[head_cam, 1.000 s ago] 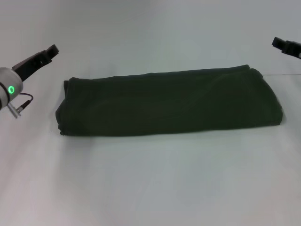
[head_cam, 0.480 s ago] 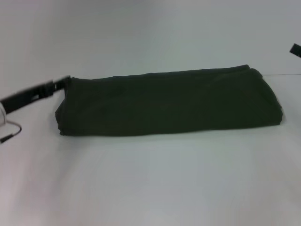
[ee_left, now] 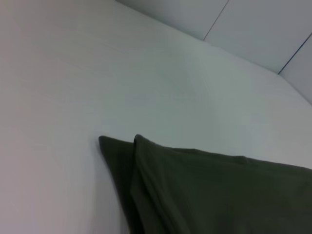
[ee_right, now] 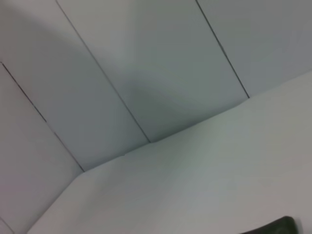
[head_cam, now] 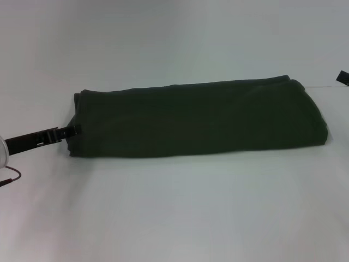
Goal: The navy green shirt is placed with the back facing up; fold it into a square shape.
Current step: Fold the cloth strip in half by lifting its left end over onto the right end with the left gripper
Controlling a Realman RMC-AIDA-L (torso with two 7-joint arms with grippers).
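Table (head_cam: 174,218) is a plain white surface. The shirt (head_cam: 196,117) lies across the middle of it as a long dark-green band, running from 9 o'clock to 3 o'clock in the head view. It's already folded lengthwise, so my read is that an end-to-end fold is what's left to get a square.

Left gripper (head_cam: 73,130) sits low at 9 o'clock, tip right at the shirt's left end — likely placed there to pick up that end. Can't tell its finger state. Right gripper (head_cam: 342,77) shows only as a sliver at the 3 o'clock edge, off the cloth; can't tell its state either.

Left wrist view adds what the head view doesn't: the shirt's corner (ee_left: 139,146) is stacked layers, edges slightly offset. Right wrist view shows mostly wall panels (ee_right: 146,73) and bare table — just a dark scrap at its edge, unidentifiable.
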